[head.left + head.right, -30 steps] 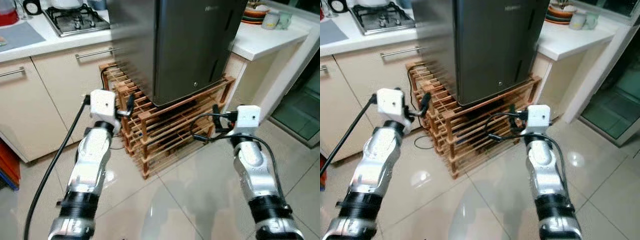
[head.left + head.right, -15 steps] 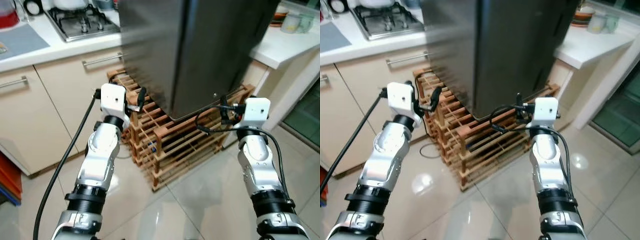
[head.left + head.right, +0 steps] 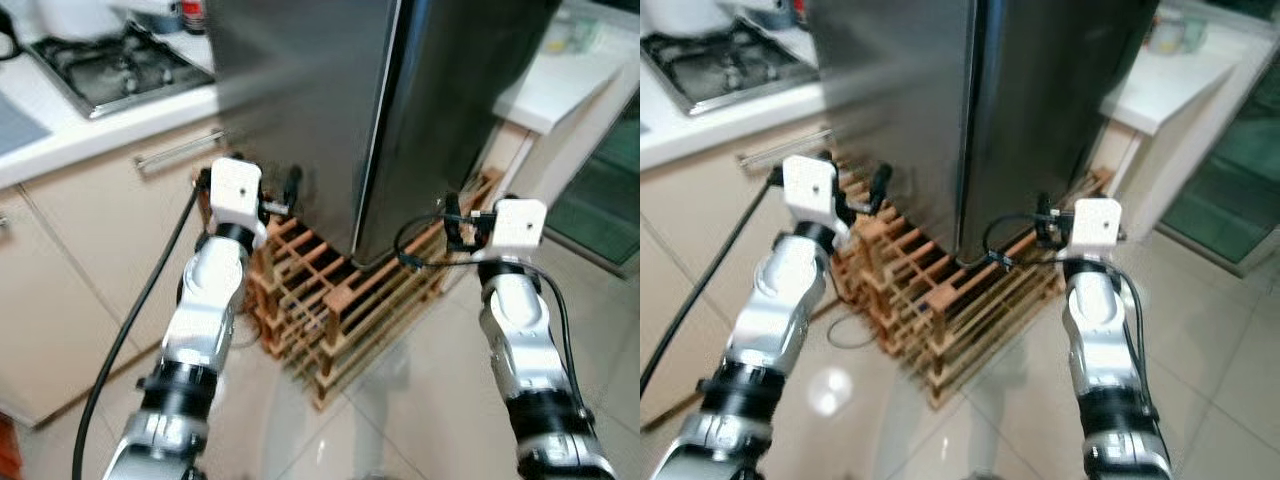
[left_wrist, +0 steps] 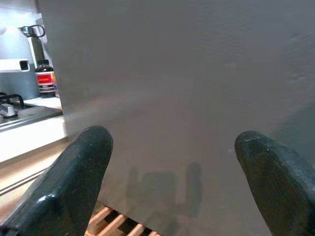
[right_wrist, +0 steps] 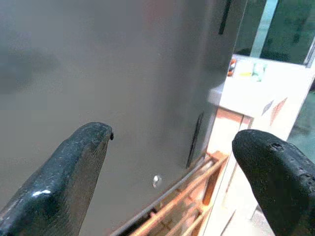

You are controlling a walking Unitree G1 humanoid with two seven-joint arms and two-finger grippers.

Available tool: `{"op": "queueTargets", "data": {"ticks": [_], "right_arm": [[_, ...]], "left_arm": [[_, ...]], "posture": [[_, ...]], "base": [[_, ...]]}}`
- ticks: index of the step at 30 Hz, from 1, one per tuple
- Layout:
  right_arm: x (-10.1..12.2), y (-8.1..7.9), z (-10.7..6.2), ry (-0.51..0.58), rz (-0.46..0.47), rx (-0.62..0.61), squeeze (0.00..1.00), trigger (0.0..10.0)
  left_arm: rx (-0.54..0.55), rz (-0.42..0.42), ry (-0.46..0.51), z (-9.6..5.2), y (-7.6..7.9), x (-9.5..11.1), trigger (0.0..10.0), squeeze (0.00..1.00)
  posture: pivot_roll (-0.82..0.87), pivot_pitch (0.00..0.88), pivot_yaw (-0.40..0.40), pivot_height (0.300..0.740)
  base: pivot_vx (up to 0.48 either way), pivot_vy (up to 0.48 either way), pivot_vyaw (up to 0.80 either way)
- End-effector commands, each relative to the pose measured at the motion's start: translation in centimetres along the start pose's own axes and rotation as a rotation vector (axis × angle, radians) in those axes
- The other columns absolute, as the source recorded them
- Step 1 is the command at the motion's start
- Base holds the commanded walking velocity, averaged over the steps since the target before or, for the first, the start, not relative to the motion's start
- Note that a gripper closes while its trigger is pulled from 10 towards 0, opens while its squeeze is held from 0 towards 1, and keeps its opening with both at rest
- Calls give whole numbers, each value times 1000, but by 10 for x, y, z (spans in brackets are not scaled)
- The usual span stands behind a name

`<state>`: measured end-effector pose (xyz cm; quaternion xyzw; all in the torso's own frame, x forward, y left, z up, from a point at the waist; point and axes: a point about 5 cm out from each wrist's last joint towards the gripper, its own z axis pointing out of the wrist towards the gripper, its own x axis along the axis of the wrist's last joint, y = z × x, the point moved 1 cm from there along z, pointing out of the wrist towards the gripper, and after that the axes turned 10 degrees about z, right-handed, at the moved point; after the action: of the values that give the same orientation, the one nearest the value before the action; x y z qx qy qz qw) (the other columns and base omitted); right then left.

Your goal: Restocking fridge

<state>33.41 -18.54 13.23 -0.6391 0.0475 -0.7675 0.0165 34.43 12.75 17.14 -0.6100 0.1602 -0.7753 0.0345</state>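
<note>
A tall dark steel fridge (image 3: 330, 100) stands on a low wooden slatted rack (image 3: 330, 310). My left gripper (image 3: 288, 192) is held up at the fridge's lower left side, close to its grey wall. In the left wrist view its black fingers (image 4: 74, 182) stand wide apart with nothing between them. My right gripper (image 3: 452, 222) hovers by the fridge's lower right face, just above the rack. Its fingers (image 5: 69, 172) are spread too, and a small round knob (image 5: 156, 181) on the fridge shows between them. The fridge door is closed.
A counter with a gas hob (image 3: 110, 75) and cream cupboards with a bar handle (image 3: 180, 150) runs on the left. A white counter (image 3: 560, 80) stands on the right. A red-labelled bottle (image 4: 45, 78) stands by the hob. A black cable (image 3: 130, 340) hangs off my left arm over the tiled floor (image 3: 420, 420).
The view has moved in closer to the fridge. Both grippers have risen from the rack's level to the fridge's lower edge, and both have stayed open.
</note>
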Motion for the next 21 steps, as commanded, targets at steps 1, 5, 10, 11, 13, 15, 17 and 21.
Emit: {"op": "queueTargets", "data": {"ticks": [1, 5, 10, 11, 13, 15, 17, 21], "right_arm": [[0, -3, -2, -2, 2, 7, 0, 10000], [-1, -2, -3, -7, 4, -1, 0, 10000], [-3, -2, -4, -17, 10, -6, 0, 10000], [-3, -3, -3, -18, 11, -4, 0, 10000], [-3, -3, -3, -18, 11, -4, 0, 10000], [-3, -3, -3, -20, 11, -5, 0, 10000], [-4, -3, -3, -22, 11, -5, 0, 10000], [-8, -10, -4, -48, 45, 31, 0, 10000]], "left_arm": [[-14, -10, -18, 0, -2, -4, 10000, 0], [-60, -6, -19, 0, 3, -4, 10000, 0], [-74, 11, -32, 1, 5, -5, 10000, 0], [-70, 25, -44, 1, 5, -7, 10000, 0], [-58, 31, -52, 1, 4, -8, 10000, 0], [-51, 20, -53, 1, 3, -9, 10000, 0], [-32, 23, -52, 1, 0, -9, 10000, 0], [29, 10, -55, 3, -8, -7, 10000, 0]], "posture": [[-52, 0, -2, 740], [-45, 0, -5, 740], [-42, 0, -6, 740], [-42, 0, -6, 740], [-42, 0, -6, 740], [-42, 0, -5, 740], [-42, 0, -2, 740], [-45, 0, 0, 740]], "base": [[0, 0, -719], [0, 0, -720], [0, 0, -716], [0, 0, -712], [0, 0, -709], [0, 0, -712], [0, 0, -712], [0, 0, -627]]}}
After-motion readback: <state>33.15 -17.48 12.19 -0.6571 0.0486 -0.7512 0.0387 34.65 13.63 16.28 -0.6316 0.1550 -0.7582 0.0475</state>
